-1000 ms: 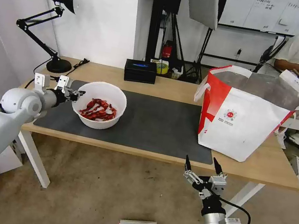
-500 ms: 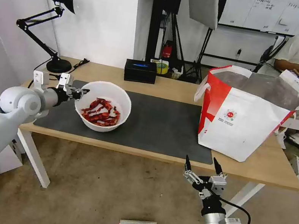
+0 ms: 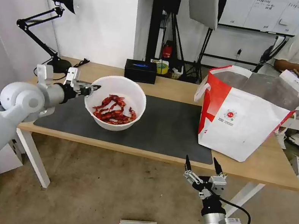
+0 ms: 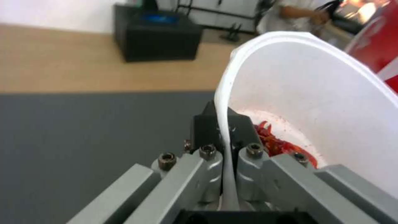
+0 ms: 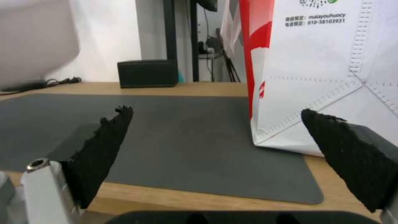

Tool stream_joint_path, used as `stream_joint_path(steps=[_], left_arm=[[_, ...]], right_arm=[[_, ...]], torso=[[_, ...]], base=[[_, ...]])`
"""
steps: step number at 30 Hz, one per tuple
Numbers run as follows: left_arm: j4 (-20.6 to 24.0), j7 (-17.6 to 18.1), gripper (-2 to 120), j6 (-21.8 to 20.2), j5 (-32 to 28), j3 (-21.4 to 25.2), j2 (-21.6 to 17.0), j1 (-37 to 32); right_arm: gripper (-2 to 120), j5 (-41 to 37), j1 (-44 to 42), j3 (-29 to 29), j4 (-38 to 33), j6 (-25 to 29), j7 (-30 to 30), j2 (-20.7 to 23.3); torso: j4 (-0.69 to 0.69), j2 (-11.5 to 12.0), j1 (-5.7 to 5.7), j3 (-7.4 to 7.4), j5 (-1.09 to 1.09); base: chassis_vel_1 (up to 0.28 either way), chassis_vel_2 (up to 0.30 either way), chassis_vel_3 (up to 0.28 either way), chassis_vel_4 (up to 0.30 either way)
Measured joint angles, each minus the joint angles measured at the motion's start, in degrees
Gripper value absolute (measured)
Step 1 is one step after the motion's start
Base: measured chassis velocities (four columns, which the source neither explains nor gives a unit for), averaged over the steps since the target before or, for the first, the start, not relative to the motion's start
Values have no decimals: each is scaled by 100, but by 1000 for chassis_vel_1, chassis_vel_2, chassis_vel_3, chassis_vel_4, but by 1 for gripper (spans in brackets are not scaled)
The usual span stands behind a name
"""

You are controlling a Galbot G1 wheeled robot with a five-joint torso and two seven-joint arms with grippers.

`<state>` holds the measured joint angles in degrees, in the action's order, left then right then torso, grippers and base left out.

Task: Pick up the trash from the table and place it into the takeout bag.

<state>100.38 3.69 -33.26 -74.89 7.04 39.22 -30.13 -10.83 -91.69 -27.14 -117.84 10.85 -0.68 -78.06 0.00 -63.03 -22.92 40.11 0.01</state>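
Head view shows the left gripper with its fingers clenched on the near-left rim of the round white plastic bowl, one finger inside the wall and one outside, as the left wrist view confirms. The bowl holds a heap of red shells and looks tipped and lifted clear of the large dark grey mat, over the mat's left part on the light-wood bench. The decisive relation, as I judge it: the big white and red takeout bag, with its silver lining and mouth open upward, stands well apart toward the bench's right end, so the bowl must travel rightward across the mat and rise above the bag's rim. The left arm alone carries it. The right gripper hangs just in front of the bench's front edge, near the bag, fingers released and spread wide. A black tissue box sits at the back edge.
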Motion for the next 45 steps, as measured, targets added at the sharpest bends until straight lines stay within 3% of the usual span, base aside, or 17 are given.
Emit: stream_joint_path(steps=[3,6,14,23,32,35,45], left_arm=[[30,137,0,-16,-261,-262,27,372],[-1,345,0,-52,-762,-838,97,1100],[-304,523,0,-66,-1275,-1767,367,2045],[-678,823,0,-69,-1623,-2252,1102,2806],[-1056,824,0,-75,-1737,-2765,1599,3555],[-1277,794,0,-78,-1764,-2952,1937,3859],[-1720,669,0,-80,-1813,-3295,2452,4277]], right_arm=[[100,0,0,0,0,0,0,0],[100,0,0,0,0,0,-1,0],[100,0,0,0,0,0,0,0],[100,0,0,0,0,0,-1,0],[100,0,0,0,0,0,0,0],[100,0,0,0,0,0,0,0],[100,0,0,0,0,0,0,0]], torso=[[-1,0,0,0,1],[-2,0,0,0,1],[0,0,0,0,0],[-1,0,0,0,1],[0,0,0,1,1],[-2,0,0,1,1],[0,0,0,0,0]], base=[[0,0,0,0],[0,0,0,0],[0,0,0,0],[0,0,0,0],[0,0,0,0],[0,0,0,0],[0,0,0,0]])
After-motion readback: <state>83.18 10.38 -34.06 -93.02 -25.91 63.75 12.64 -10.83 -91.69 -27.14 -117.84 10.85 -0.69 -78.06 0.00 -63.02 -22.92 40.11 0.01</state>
